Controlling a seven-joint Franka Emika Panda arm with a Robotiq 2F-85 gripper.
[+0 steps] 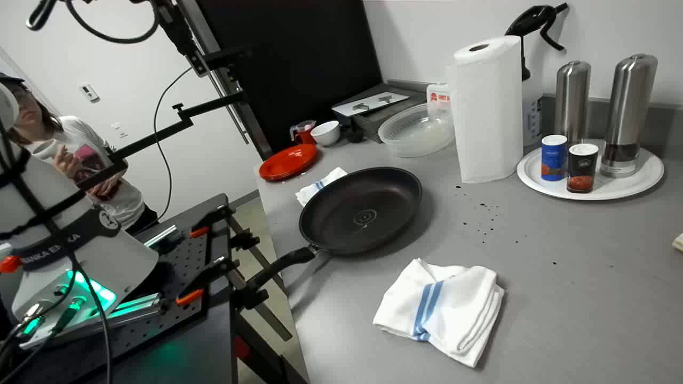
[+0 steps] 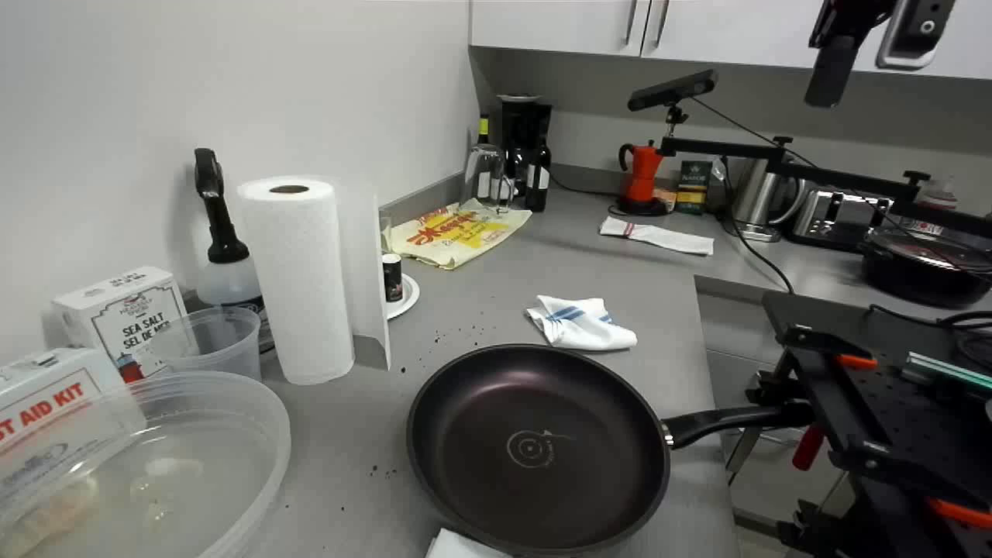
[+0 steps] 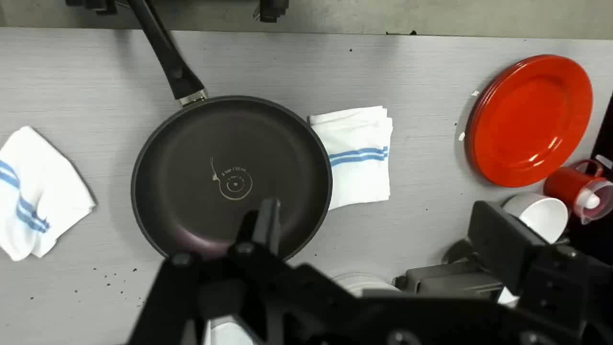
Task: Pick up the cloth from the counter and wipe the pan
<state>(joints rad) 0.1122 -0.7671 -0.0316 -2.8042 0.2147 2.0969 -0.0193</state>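
A white cloth with blue stripes (image 1: 440, 312) lies rumpled and folded on the grey counter (image 1: 576, 320), apart from the pan. It also shows in an exterior view (image 2: 581, 324) and at the left of the wrist view (image 3: 43, 196). The dark frying pan (image 1: 363, 210) is empty, its black handle (image 3: 165, 52) reaching past the counter edge. A second folded striped cloth (image 3: 359, 158) lies against or partly under the pan's other side. My gripper (image 3: 383, 235) is open and empty, high above the counter, its fingers wide apart; part of it shows in an exterior view (image 2: 833, 74).
A paper towel roll (image 1: 488, 112) stands behind the pan. A white tray (image 1: 648, 170) holds shakers and two steel mills. Red plates (image 3: 531, 120), a white bowl (image 3: 541, 215) and a clear plastic tub (image 2: 155, 465) stand nearby. Dark specks (image 1: 483, 218) dot the counter.
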